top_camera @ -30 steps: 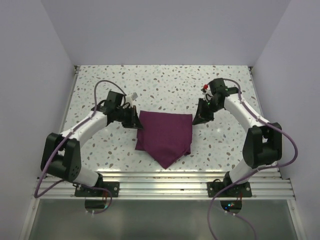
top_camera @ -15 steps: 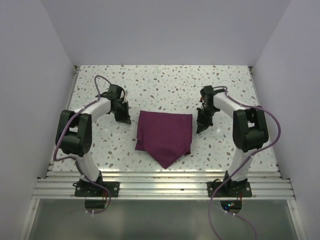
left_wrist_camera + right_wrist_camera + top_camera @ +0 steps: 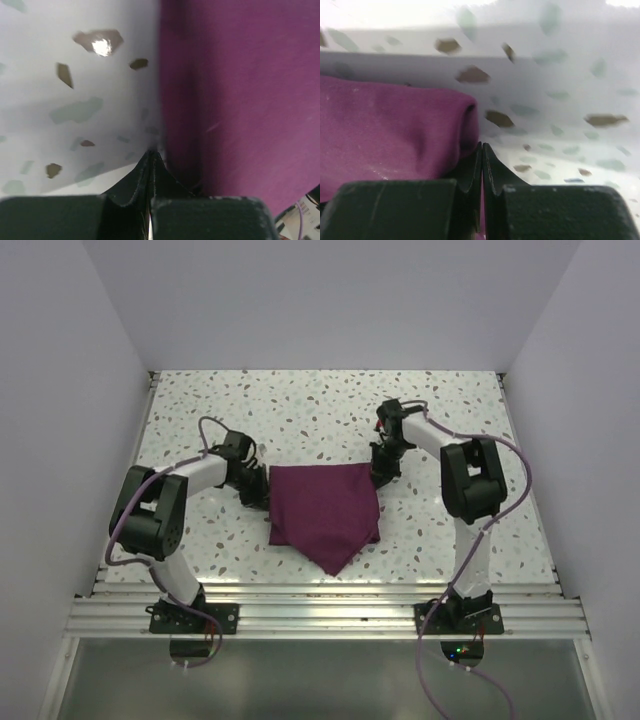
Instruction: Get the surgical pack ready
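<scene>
Centrally, maroon pack (image 3: 325,515) on speckled table (image 3: 300,410); left pincer (image 3: 263,497), right pincer (image 3: 380,476) flank it.

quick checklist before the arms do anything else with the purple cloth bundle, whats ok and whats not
1. Left gripper shut: ok, jaws together at the middle of the left edge of the dark purple folded cloth bundle.
2. Right gripper shut: ok, jaws together beside the bundle's far right corner.
3. Cloth actually pinched in either gripper: cannot tell.
4. Bundle closed, nothing poking out: ok.
5. Pointed flap lying on the speckled white table, aimed at the arm bases: ok.
</scene>
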Robot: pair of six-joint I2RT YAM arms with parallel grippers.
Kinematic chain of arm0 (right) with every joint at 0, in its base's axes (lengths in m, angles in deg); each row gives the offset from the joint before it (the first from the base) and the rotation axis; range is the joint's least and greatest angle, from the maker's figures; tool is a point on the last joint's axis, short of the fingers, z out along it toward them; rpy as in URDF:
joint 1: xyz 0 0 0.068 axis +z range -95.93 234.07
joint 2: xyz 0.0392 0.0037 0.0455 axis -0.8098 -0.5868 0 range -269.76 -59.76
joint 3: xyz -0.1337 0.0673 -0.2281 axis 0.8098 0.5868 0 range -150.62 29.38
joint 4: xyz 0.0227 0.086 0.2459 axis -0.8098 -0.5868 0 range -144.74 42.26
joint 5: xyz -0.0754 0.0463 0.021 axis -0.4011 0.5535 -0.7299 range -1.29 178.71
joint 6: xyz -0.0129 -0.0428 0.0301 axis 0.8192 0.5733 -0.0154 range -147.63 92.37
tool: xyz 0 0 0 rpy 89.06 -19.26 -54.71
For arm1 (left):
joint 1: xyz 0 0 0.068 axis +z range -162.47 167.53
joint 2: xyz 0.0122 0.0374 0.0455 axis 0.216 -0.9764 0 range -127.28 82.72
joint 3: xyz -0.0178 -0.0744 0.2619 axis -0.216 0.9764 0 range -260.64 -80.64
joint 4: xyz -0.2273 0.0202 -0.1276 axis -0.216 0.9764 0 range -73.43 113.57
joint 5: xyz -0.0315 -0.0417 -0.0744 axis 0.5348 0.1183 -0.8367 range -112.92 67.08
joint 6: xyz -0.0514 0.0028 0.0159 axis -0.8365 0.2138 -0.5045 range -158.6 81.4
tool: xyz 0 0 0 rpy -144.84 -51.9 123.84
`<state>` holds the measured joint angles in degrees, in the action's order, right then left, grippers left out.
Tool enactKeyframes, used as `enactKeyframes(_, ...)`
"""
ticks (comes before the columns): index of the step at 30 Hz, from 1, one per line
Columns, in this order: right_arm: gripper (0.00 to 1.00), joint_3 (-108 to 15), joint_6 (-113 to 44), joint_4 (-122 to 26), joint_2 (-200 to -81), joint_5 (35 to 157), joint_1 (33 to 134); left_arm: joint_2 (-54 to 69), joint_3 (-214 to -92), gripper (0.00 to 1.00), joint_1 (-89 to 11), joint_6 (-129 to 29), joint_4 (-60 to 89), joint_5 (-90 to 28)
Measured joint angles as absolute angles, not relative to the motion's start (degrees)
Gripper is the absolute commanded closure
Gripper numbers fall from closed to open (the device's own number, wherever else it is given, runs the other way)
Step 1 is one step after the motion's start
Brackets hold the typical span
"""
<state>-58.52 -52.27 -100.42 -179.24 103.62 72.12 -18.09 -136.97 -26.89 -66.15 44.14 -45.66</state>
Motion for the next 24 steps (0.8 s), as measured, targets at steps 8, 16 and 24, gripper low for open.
enactKeyframes(8,0.96,-79.04,-54.09,-102.74,-192.7,107.71,72.68,-12.43,-131.4,0.93,-29.55,-69.67,44.16,-42.1)
enactKeyframes(16,0.48,-85.88,-54.7,-103.77,-193.4,103.19,68.36,10.47,-125.59,0.67,-25.07,-72.23,55.42,-32.17)
enactKeyframes(24,0.01,-66.23,-53.06,-104.14,-174.59,102.14,59.57,17.36,-132.78,0.41,-28.81,-67.53,59.31,-32.3)
